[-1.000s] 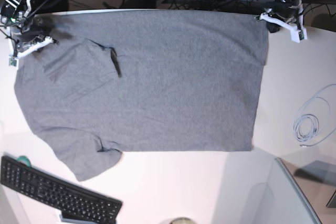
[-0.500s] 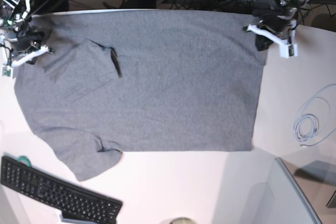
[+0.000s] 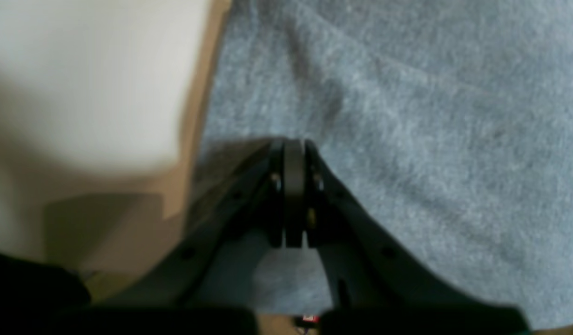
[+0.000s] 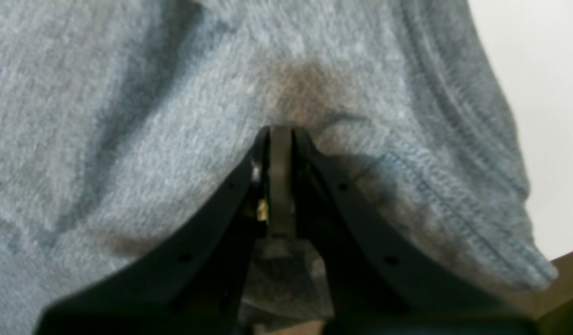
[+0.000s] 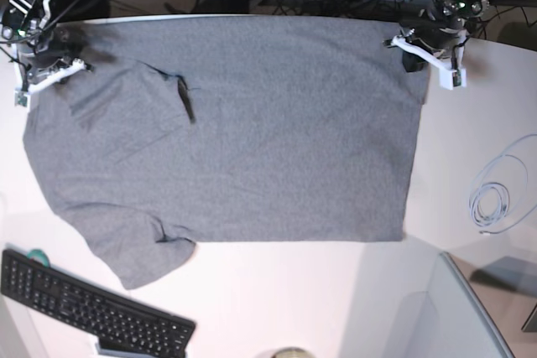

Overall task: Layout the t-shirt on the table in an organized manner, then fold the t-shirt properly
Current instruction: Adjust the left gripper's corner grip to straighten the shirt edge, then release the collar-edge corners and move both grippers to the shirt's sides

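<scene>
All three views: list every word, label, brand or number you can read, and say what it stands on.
No text can be read in any view.
keyboard: key legends too small to read.
t-shirt: no print or label visible.
table: no markings.
left wrist view: a small red-and-white speck at the bottom edge, too blurred to tell.

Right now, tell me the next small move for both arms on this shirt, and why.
Probably lift both far corners slightly and carry them toward the near edge. The left gripper and right gripper are shut at the t-shirt's far corners, and it already lies mostly flat on the table.
</scene>
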Robot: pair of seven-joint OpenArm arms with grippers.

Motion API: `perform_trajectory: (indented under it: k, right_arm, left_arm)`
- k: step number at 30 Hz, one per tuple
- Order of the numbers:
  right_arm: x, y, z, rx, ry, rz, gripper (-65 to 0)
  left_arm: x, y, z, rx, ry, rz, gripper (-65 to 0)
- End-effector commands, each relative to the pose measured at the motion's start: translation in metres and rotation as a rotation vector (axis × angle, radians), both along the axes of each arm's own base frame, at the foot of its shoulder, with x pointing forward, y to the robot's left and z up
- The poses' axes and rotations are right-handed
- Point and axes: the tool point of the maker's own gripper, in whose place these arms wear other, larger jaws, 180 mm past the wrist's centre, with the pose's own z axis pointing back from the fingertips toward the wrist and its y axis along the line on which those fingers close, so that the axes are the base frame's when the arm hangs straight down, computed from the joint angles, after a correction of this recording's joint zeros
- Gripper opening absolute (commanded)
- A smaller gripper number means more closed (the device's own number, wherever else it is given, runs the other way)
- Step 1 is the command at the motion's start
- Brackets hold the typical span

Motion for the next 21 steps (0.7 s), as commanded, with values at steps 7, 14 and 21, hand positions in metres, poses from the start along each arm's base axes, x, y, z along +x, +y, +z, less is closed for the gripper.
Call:
perform_trajectory:
  k: [7, 14, 21]
  right_arm:
    - [0.042, -0.016, 0.04, -0.072, -0.137, 0.013, -63.9]
    - [0.143, -0.056, 0.102, -0.134, -0.322, 0.018, -55.2]
    - [0.21, -0.098, 0.067, 0.055, -0.282, -0.075, -28.5]
  left_arm:
    - [0.031, 0.034, 0.047, 0.106, -0.133, 0.036, -65.0]
    - [0.082, 0.043, 0.093, 0.174, -0.271, 0.004, -65.0]
    - [0.083, 0.052, 0.097, 0.198, -0.271, -0.006, -65.0]
